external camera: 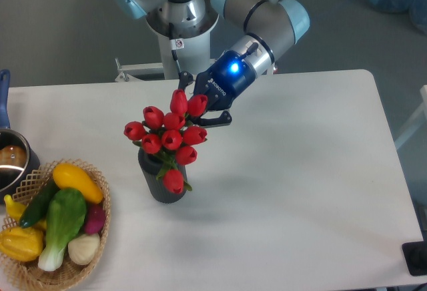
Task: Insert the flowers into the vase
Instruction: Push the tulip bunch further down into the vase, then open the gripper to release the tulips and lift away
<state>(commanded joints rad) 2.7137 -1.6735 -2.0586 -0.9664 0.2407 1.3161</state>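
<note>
The flowers (171, 135), a bunch of red tulip buds with green stems, hang tilted over the vase (162, 184), a dark grey ribbed cylinder left of the table's middle. Their stems reach down into its mouth, and one bud droops over the front rim. My gripper (201, 106) sits behind and to the upper right of the bunch, shut on it, with the buds hiding the tips of the fingers.
A wicker basket (28, 179) of vegetables stands at the front left corner. A metal pot (9, 163) with a blue handle sits at the left edge. The robot base (181, 24) rises behind the table. A black object (416, 257) is at the front right corner.
</note>
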